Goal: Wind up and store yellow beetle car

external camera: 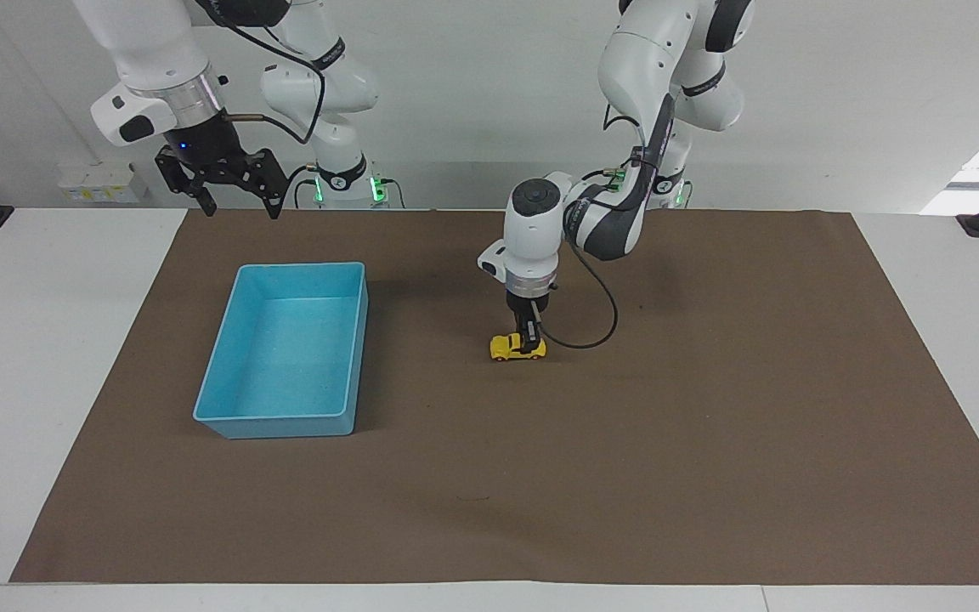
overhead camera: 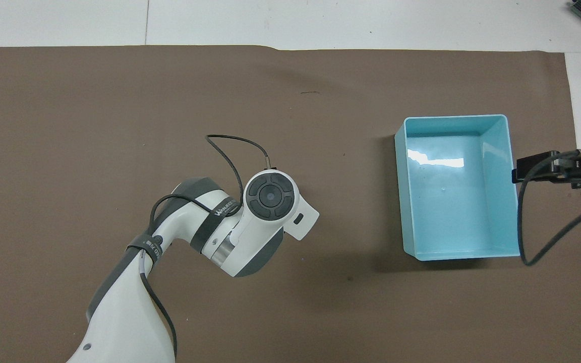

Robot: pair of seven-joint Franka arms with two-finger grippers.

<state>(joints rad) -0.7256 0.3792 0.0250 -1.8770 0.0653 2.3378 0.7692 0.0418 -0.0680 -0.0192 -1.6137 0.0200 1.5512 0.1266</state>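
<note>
Bin sits beside yellow beetle car, well apart.

The left arm reached out low over the middle of the table, its wrist turned straight down and the left gripper set upright with its fingers closed around the yellow car at table height. From overhead its wrist hid the fingers entirely. The right arm waited, held high at its own end of the table, the right gripper hanging with its fingers spread wide.
</note>
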